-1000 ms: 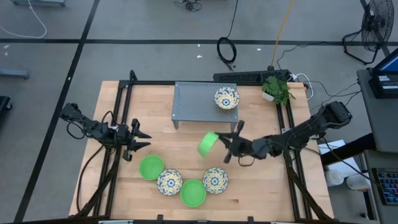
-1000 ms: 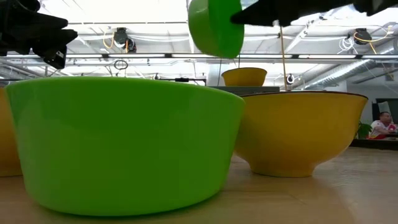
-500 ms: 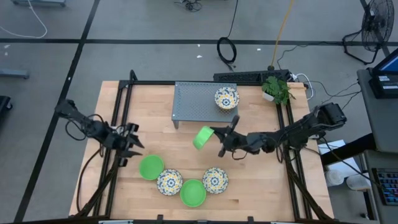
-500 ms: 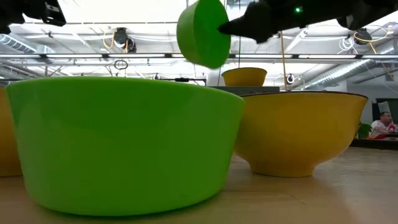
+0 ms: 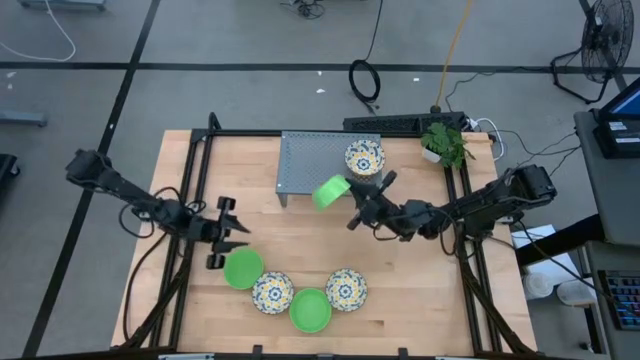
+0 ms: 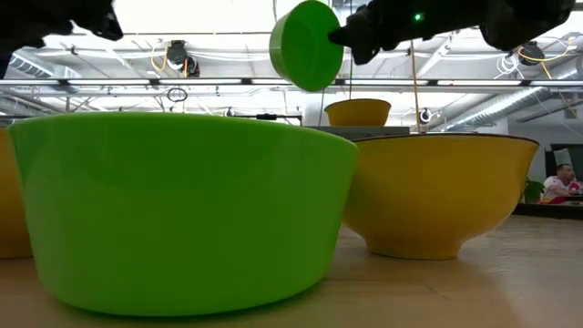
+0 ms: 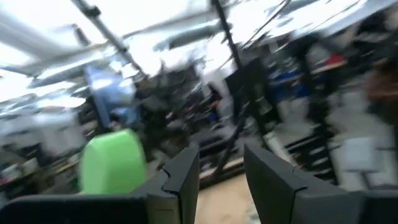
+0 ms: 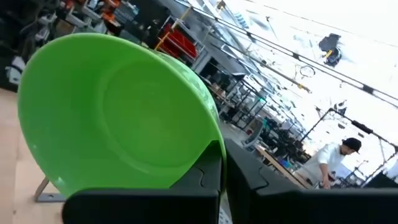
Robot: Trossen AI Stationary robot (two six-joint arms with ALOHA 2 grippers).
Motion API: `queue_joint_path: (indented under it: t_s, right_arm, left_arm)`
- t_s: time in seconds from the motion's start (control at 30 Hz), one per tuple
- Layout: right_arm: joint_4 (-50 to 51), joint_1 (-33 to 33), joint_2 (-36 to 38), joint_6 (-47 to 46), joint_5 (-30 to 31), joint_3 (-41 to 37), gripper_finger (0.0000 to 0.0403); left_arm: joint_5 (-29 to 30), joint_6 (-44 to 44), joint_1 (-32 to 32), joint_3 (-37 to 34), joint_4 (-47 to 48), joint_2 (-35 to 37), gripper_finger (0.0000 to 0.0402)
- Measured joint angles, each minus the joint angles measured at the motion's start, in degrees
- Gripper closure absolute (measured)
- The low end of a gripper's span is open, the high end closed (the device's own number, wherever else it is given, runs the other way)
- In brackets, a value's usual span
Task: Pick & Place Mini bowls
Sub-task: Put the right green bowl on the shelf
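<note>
Table (image 5: 400, 300): four bowls; stand (image 5: 310, 165): one; right gripper (image 5: 352, 203) grasps sixth (image 5: 329, 192); left gripper (image 5: 228, 232) released.

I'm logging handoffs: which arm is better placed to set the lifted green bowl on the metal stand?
The right. Its gripper is shut on the green bowl, tilted in the air at the grey stand's front edge. The left gripper is open, far off beside another green bowl.

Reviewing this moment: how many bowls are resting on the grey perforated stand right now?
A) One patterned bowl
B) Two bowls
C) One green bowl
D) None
A: only the patterned bowl sits on the stand; the green bowl at the stand's front edge is held tilted in the right gripper, off the surface.
</note>
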State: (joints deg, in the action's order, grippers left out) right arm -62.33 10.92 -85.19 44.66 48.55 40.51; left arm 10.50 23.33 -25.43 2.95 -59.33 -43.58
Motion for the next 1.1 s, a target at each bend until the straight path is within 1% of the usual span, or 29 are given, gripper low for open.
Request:
queue_joint_path:
  t_s: [0.17,0.23,0.3,0.37,0.43,0.53,0.63,0.7,0.8,0.93,1.0,1.1]
  right_arm:
    - [-1.42,-2.68,0.0,0.5,-0.8,0.0,0.0403]
    - [-3.18,-4.2,0.0,1.06,-2.18,0.01,0.0403]
    - [-4.71,-5.6,0.0,1.01,-4.99,0.02,0.0403]
    - [-6.93,-6.48,0.0,1.36,-7.88,0.02,0.0403]
    - [-9.51,-7.06,0.0,1.63,-10.46,0.02,0.0403]
    - [-12.63,-7.52,0.0,4.51,-14.34,0.02,0.0403]
    - [-16.12,-7.64,0.0,7.07,-18.42,0.02,0.0403]
    - [-17.62,-8.03,0.07,7.4,-18.88,0.03,0.0403]
    - [-18.93,-9.27,0.02,8.3,-18.59,0.04,0.0403]
    - [-20.09,-11.23,-0.01,10.27,-19.77,0.04,0.0403]
    - [-20.92,-12.0,-0.04,9.57,-20.37,0.04,0.0403]
    - [-23.2,-12.49,-0.04,8.23,-20.68,0.66,0.0403]
  left_arm:
    - [8.44,2.13,1.47,5.36,1.12,-5.74,0.027]
    - [9.3,1.6,2.43,8.05,1.2,-7.83,0.027]
    - [10.16,2.24,3.48,11.81,1.25,-10.6,0.027]
    - [14.81,4.03,4.26,16.67,2.68,-14.45,0.027]
    - [21.09,6.63,5.49,22.61,6.77,-20.0,0.027]
    - [28.02,14.78,7.83,31.47,10.88,-28.88,0.027]
    - [37.36,26.53,9.5,39.74,10.25,-36.31,0.027]
    - [43.38,33.22,10.56,43.99,10.31,-40.15,0.027]
    - [49.13,39.91,12.01,48.18,10.23,-44.01,0.027]
    - [49.34,44.37,12.16,50.12,10.04,-46.7,0.027]
    - [47.72,44.68,11.87,50.34,8.69,-47.17,0.027]
    - [43.61,44.51,12.34,50.41,7.12,-47.12,0.027]
